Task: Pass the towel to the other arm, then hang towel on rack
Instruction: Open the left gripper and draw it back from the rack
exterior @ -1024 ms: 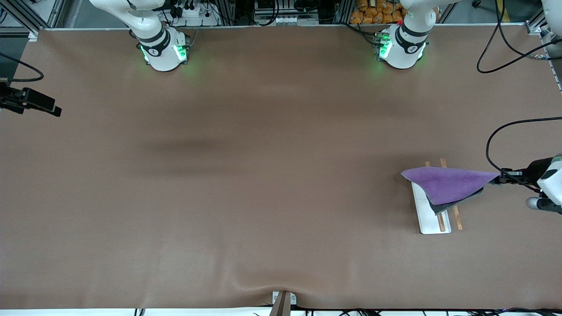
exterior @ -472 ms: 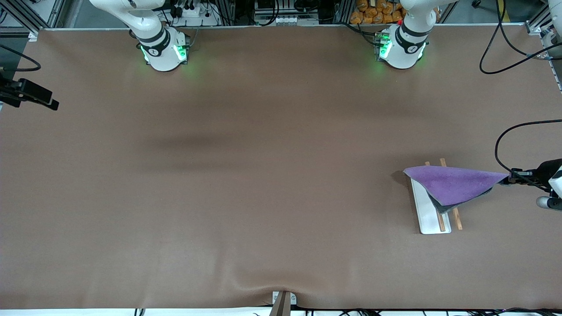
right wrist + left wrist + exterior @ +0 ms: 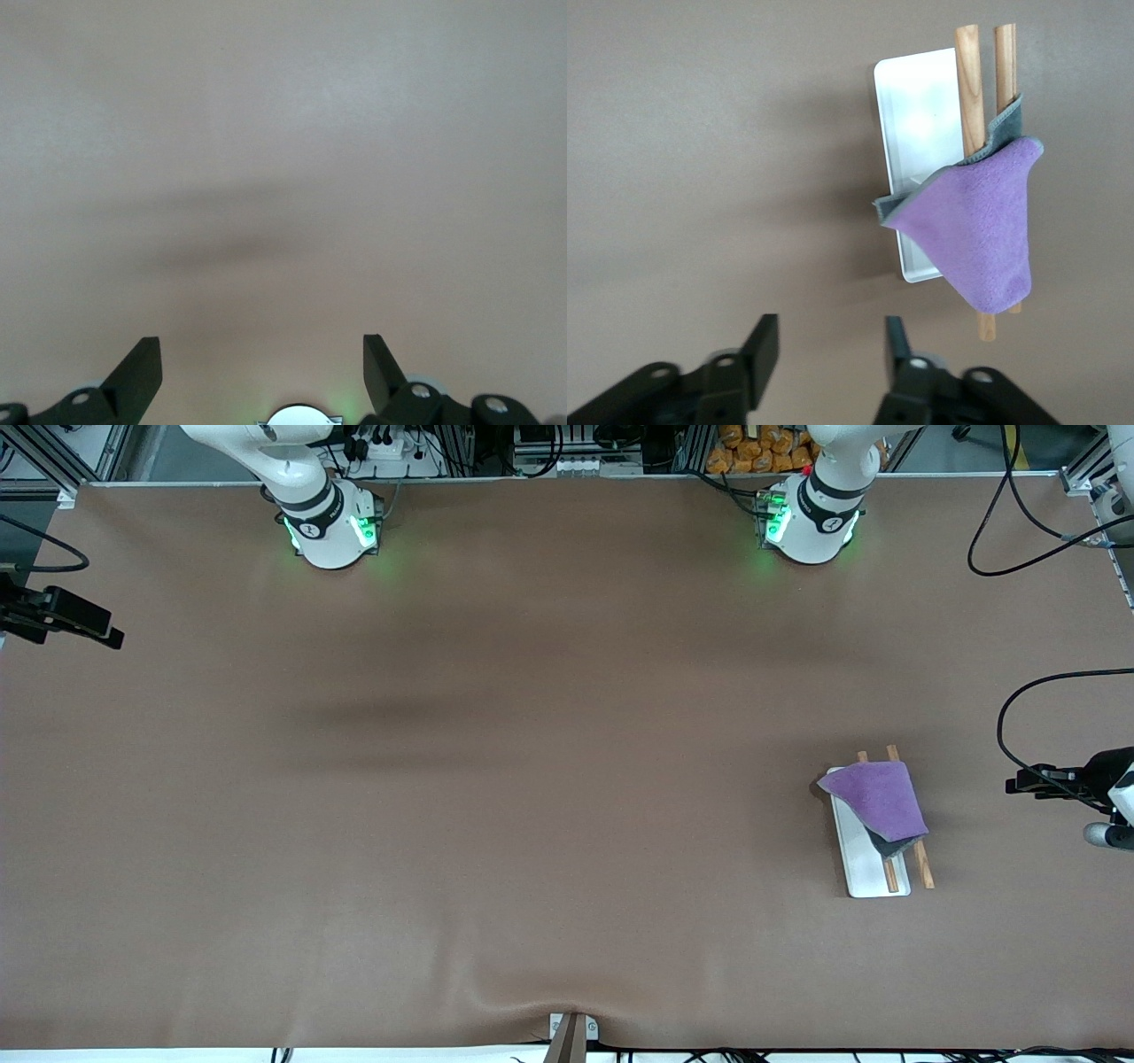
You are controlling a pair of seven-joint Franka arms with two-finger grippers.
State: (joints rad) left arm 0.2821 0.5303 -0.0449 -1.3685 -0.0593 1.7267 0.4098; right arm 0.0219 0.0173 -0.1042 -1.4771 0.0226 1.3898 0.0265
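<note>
The purple towel [image 3: 874,799] drapes over the rack [image 3: 868,868], grey underside showing at its edges, at nine o'clock from the left gripper [image 3: 1010,788], whose fingers [image 3: 764,343] stand apart, empty, clear of the cloth. The right gripper [image 3: 261,367] waits wide open, empty, over bare worktop [image 3: 496,797].

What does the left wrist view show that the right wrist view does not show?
Only the left wrist view shows the towel, draped over the rack with its purple face out and a grey edge showing, and the open left gripper, holding nothing. Only the right wrist view shows the open right gripper, also holding nothing, over bare table. Both views share the brown table surface and a pair of open black fingers.
</note>
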